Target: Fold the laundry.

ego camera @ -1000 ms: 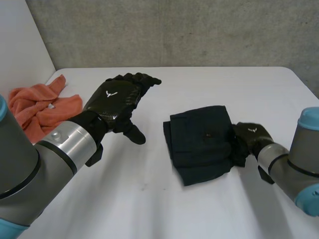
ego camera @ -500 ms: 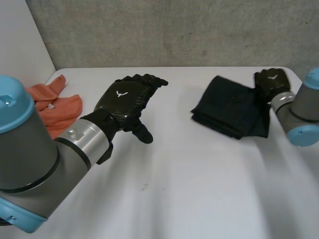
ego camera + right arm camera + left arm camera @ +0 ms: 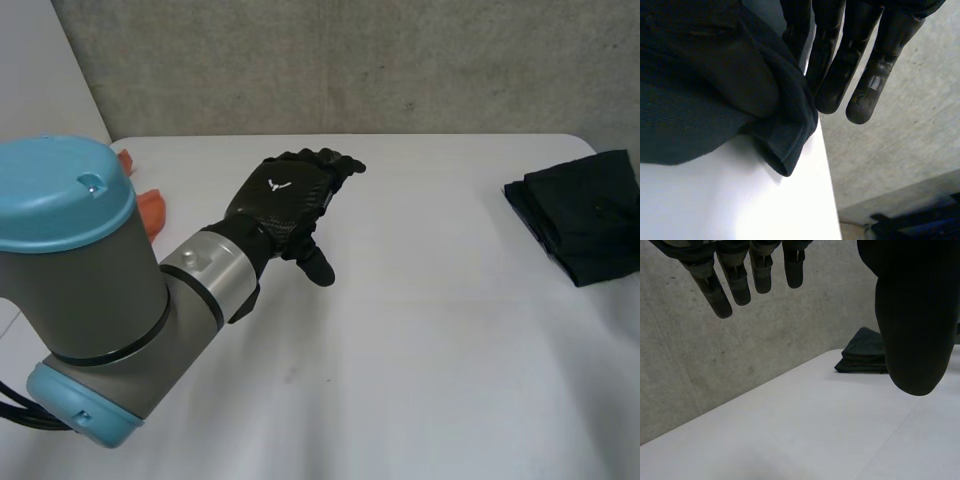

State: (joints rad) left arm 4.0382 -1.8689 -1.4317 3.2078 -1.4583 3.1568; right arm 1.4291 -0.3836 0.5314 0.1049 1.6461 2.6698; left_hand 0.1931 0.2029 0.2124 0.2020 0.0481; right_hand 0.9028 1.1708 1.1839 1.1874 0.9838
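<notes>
Where the desk (image 3: 420, 360) runs out at its right edge, there sits the dark garment (image 3: 585, 225), folded into a thick, tidy stack, lying flat with one side right at the rim. From the right wrist view we're in close: a doubled fold of it bunches up against the right hand (image 3: 832, 80), just at the desk's edge, with the concrete wall (image 3: 350, 60) beyond. Does that hand have a grip on the fold? I cannot tell; a smooth dark shape buried in the cloth may be its thumb, and the view is too tight to settle it. Over to the other side: the left hand (image 3: 282, 200) hovers above the desk near its middle, well apart from the garment, fingers straight, thumb spread, nothing in it. And at the left edge, an orange cloth (image 3: 152, 210) peeks out from behind the left arm (image 3: 100, 280).
</notes>
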